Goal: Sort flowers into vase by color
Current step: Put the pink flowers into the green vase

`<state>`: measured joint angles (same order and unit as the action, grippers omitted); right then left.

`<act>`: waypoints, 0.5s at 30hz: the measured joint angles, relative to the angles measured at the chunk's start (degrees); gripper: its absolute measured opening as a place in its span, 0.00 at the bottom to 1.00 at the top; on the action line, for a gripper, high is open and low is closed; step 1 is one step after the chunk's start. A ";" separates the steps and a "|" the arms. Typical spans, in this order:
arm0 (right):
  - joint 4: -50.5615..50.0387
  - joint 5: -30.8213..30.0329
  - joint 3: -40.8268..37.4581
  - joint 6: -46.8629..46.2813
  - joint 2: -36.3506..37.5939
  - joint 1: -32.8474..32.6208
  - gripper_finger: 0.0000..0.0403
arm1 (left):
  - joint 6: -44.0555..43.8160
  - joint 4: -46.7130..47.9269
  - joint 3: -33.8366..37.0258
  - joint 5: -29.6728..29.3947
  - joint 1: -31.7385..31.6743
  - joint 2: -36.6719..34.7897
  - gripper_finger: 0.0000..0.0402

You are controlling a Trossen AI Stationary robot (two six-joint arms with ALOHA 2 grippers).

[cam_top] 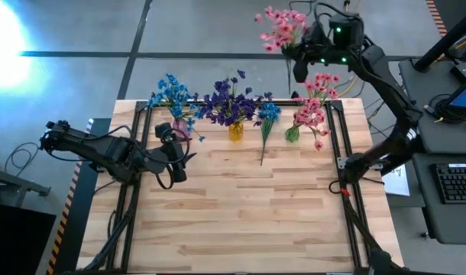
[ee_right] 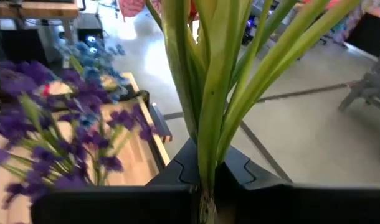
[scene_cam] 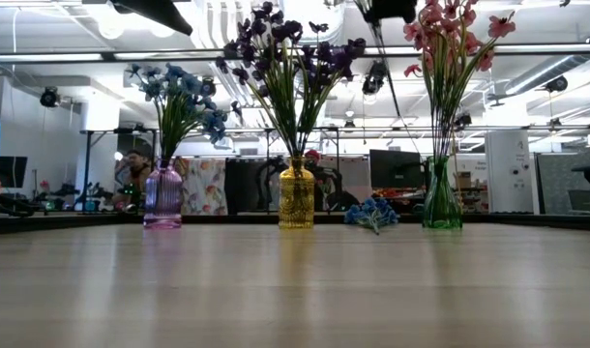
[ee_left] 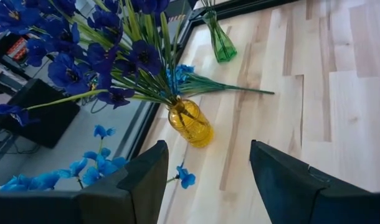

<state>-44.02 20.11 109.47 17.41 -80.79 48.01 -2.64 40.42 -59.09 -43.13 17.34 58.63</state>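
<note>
Above the green vase (cam_top: 292,134), right gripper (cam_top: 300,47) clamped on pink sprig (cam_top: 281,29) stems, left gripper (cam_top: 166,131) open, empty.

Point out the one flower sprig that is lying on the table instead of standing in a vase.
The blue sprig lies flat on the table between the yellow vase and the green vase; the other table sprigs stand upright in vases.

Bright overhead ceiling lights (scene_cam: 111,24), glare on floor (cam_top: 4,46) top-left; purple flowers (ee_right: 47,130) blurred in right wrist view.
</note>
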 joint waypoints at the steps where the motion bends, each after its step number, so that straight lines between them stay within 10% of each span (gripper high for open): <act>1: 0.73 0.24 -1.72 -0.16 0.82 0.86 0.03 | -0.14 -0.05 0.00 0.00 0.00 0.00 0.52; 15: 10.48 1.08 -19.18 -8.67 8.85 3.41 0.03 | -2.61 -0.52 0.00 0.00 0.00 0.09 0.52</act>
<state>-33.54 21.19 90.29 8.74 -71.94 51.42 -5.25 39.90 -59.09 -43.13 17.34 58.72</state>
